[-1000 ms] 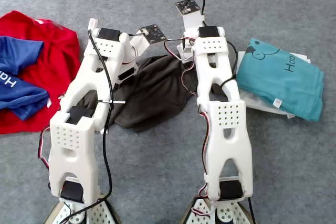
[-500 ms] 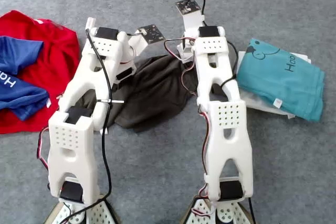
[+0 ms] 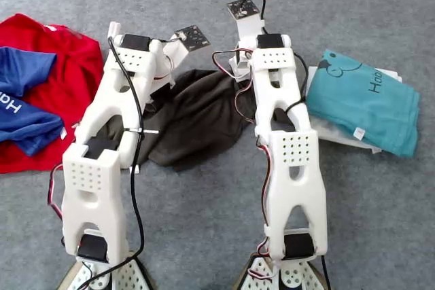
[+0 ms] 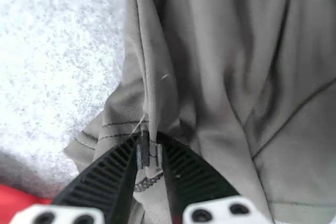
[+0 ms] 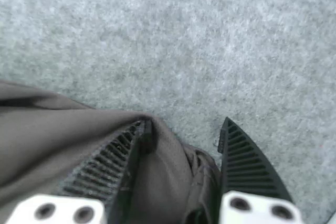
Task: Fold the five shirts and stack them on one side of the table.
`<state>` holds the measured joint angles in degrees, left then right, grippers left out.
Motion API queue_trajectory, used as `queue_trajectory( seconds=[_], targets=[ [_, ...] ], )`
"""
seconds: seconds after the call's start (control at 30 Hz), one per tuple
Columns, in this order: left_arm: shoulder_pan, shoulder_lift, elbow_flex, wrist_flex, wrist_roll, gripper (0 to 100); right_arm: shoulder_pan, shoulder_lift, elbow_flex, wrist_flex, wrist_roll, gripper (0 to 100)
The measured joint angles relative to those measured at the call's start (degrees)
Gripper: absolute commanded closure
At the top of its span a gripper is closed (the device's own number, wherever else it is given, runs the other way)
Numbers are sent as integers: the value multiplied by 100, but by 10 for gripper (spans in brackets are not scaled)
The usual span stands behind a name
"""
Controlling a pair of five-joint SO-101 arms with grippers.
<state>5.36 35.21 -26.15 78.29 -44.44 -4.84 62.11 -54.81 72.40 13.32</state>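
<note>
The left gripper clamps the dark shirt by its hem. The right gripper, open astride that shirt's edge, should close before lifting.

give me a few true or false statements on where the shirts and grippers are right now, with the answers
1. The left gripper is shut on the hem of the grey shirt. True.
2. The right gripper is clamped shut with nothing in it. False: its jaws stand apart, with a bunch of the grey shirt between them.
3. The blue shirt lies on top of the red shirt. True.
4. The teal shirt lies spread out flat between the two arms. False: it is folded and rests on a white shirt out beside the right arm.
</note>
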Motion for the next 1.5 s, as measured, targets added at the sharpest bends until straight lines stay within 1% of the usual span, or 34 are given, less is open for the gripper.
queue_trajectory(
  seconds=[0.27,0.4,0.47,0.63,0.77,0.87,1.0,1.1,1.2,1.27,1.37,1.43,1.5],
  targets=[
    [0,114,-149,-44,290,971,0,0,0,0,0,780],
    [-26,88,-404,44,571,971,18,18,-264,484,0,779],
    [-88,0,-659,70,941,971,53,35,-589,932,9,779],
    [-387,-105,-1459,79,2251,971,176,35,-1653,1943,18,777],
    [-853,-105,-2092,79,3253,971,211,35,-2690,2664,44,779],
    [-1319,-105,-2637,220,3974,971,343,35,-3279,2796,149,779],
    [-1864,-105,-3508,633,4413,971,404,-35,-3657,2840,149,779],
    [-2048,-114,-3982,862,4624,971,360,-316,-3684,2848,149,779],
    [-2171,-114,-4132,897,4730,971,105,-826,-3262,2848,149,779],
    [-2259,-114,-4167,905,4730,971,-167,-1266,-2541,2848,9,779],
    [-2444,-114,-4167,905,4738,971,-624,-2013,-897,2840,-413,779],
    [-2585,-114,-4167,879,4738,971,-1002,-2418,396,2778,-571,779],
    [-2690,-114,-4167,826,4747,971,-1345,-2549,1582,2488,-633,779]
  ],
)
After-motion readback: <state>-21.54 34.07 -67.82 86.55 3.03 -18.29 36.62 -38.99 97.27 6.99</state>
